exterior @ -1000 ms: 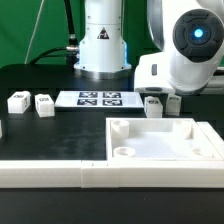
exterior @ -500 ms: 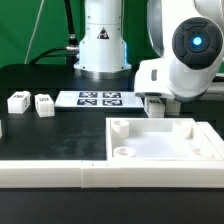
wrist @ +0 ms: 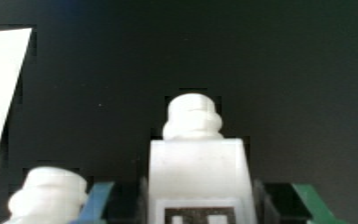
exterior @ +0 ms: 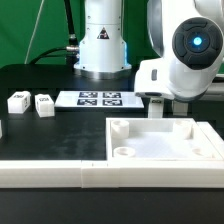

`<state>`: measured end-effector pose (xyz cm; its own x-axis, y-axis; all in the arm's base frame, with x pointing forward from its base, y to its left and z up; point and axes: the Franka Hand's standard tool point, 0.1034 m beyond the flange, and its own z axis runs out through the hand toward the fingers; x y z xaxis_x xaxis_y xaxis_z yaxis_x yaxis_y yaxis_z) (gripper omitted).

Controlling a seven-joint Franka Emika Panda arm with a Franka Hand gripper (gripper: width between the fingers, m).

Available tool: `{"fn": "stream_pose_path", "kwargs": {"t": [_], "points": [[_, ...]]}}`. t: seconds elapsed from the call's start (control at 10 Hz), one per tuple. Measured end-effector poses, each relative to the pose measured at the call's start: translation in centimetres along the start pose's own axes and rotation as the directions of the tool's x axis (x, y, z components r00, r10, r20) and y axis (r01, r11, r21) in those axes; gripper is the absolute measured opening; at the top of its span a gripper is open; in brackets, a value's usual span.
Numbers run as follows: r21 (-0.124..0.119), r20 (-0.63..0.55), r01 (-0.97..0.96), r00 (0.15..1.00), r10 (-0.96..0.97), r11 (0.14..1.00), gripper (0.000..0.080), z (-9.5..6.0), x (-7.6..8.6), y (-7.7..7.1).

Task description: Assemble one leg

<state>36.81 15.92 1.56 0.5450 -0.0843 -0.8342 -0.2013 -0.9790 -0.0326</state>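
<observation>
The gripper (exterior: 158,104) hung low over the table behind the white panel (exterior: 190,135). Its jaws had closed on the leg (wrist: 199,160), one finger (wrist: 105,203) on either side, so it was clamped. The leg's knobbed peg pointed away from the wrist, probably leaving the blocky body in the pinch. A second leg (wrist: 51,195) lay just outside one finger and could get knocked.

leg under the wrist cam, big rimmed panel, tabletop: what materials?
small white block-shaped leg: looks like matte white plastic, moulded or printed; smooth rounded peg, black marker on its face.
large white rimmed panel: same-looking matte white plastic; even soft shading, no grain.
black tabletop: matte and dark with no glare, possibly a mat or cloth. Can't tell which.
</observation>
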Motion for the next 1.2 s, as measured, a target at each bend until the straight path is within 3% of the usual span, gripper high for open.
{"fn": "stream_pose_path", "kwargs": {"t": [0.4, 0.6, 1.0, 1.2], "points": [[0.002, 0.001, 0.012, 1.000, -0.012, 1.000, 0.0287, -0.1, -0.1, 0.2], [0.018, 0.003, 0.021, 1.000, -0.021, 1.000, 0.0287, -2.0, -1.3, 1.8], [0.038, -0.036, 0.024, 0.999, -0.022, 0.999, 0.0288, -7.0, -5.5, 2.9], [0.040, -0.065, 0.022, 0.998, -0.019, 0.999, 0.0288, -6.7, -5.0, 2.9]]}}
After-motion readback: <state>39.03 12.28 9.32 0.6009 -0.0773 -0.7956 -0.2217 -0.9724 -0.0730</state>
